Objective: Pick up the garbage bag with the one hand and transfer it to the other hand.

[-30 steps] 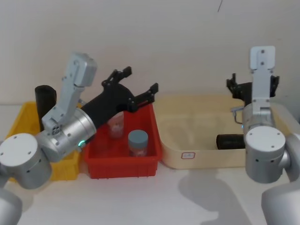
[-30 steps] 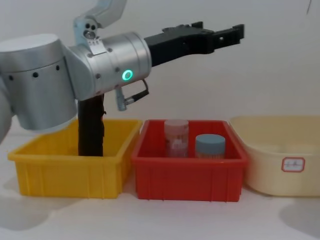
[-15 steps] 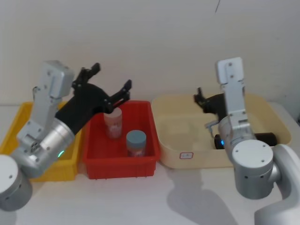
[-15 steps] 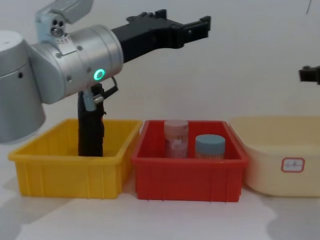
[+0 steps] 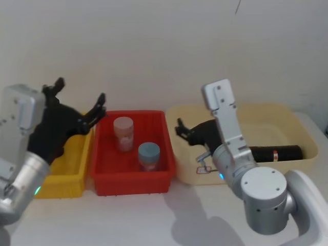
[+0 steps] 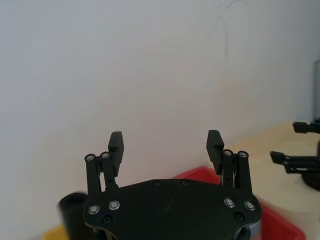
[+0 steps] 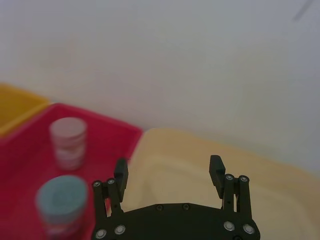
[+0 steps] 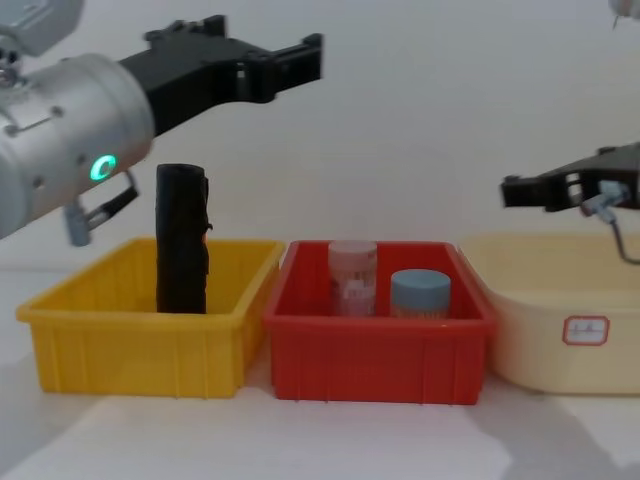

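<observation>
The desk [image 8: 320, 440] carries three containers in a row: a yellow bin [image 8: 140, 345] on the robot's left, a red bin [image 8: 380, 350] in the middle and a beige tub [image 8: 560, 345] on the right. The garbage bag [image 8: 182, 240], a tall black roll, stands upright in the yellow bin, untouched. A second black roll [image 5: 274, 152] lies on its side in the beige tub. A pink jar [image 8: 352, 275] and a blue-lidded jar [image 8: 420, 290] stand in the red bin. Step in hand, by my assessment: the approach to the pick, with no grasp made and the transfer not begun. The left end effector [image 5: 80, 91], on the green-ringed arm, hangs above the yellow bin, higher than the top of the garbage bag and clear of it. Its fingers are spread wide and hold nothing. The right end effector [image 7: 168, 167], on the blue-ringed arm, is raised over the end of the beige tub nearest the red bin, likewise wide open, empty and touching nothing. The next move likely calls for the right end effector to go on leftward past the red bin until its fingers straddle the roll's upper part, then close squarely. A glancing contact could tip so tall a roll.
</observation>
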Robot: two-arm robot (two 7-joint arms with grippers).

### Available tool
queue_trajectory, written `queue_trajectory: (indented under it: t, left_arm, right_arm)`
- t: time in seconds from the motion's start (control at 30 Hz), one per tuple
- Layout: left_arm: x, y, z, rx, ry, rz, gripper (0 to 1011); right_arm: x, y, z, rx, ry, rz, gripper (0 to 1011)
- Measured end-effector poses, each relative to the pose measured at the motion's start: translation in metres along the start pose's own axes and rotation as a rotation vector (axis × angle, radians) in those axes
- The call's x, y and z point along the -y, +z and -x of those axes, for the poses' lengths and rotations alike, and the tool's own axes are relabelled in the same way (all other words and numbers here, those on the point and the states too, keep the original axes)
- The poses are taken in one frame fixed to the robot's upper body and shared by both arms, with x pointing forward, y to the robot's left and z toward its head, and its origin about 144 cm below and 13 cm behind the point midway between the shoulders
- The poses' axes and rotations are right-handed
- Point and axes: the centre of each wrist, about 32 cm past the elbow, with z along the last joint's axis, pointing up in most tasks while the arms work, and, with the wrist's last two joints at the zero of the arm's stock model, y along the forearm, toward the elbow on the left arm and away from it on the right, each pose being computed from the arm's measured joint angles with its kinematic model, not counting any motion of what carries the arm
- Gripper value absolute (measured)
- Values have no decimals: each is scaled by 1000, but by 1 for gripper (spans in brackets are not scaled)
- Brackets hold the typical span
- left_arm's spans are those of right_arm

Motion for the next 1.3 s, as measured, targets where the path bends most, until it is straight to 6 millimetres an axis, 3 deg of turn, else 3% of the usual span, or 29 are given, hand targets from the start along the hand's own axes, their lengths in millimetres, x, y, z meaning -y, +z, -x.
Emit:
queue_trajectory:
  t: [0.4, 0.83, 1.3]
  left_arm:
    - [-31, 4, 0, 16, 122, -33, 1000]
    - [-43, 6, 0, 25, 167, -46, 1000]
    - [-47, 7, 0, 28, 186, -51, 1000]
  right_arm:
    - [11, -1, 17, -15, 210, 14, 1000]
    - [14, -1, 23, -23, 317, 50, 1000]
    - [1, -8, 31, 5, 319, 108, 1000]
